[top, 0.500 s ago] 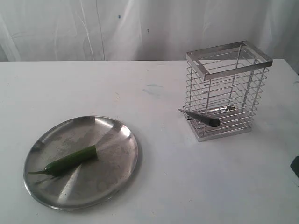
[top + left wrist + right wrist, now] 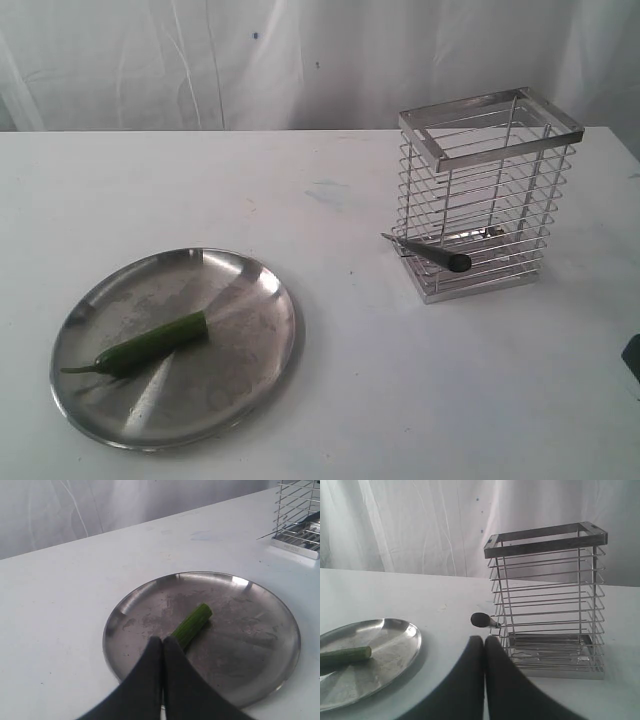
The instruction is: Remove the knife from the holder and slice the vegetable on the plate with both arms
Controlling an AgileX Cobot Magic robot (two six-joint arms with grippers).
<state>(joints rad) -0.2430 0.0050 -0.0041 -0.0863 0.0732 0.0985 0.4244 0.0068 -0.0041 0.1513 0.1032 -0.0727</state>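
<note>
Counter (image 2: 400,380), white and wide, carries everything, with a pale draped cloth (image 2: 300,60) hanging behind it. Taking the plate (image 2: 255,345) as the landmark: it is a round, shallow, dull steel dish lying flat toward the near left of the counter in the exterior view. Well apart from the plate, off to its right and farther back, stands the basket (image 2: 520,125), a tall upright box of silver wire with a flat steel rim. The knife (image 2: 432,254) lies low in that basket, slanted, with its dark pointed blade poking out through the wires on the side facing the plate and its black rounded handle end also sticking out near the base. On the plate itself, left of its middle, rests the pepper (image 2: 150,345), slim and green, its thin curved stem pointing toward the plate's left edge and its blunt cut end toward the plate's centre. The left hand (image 2: 163,641) is held up and back from the plate, out of the exterior view, its two black fingers pressed together on nothing. The right hand (image 2: 484,641) is likewise closed and empty, held up and back from the basket, its fingers also out of that view.
</note>
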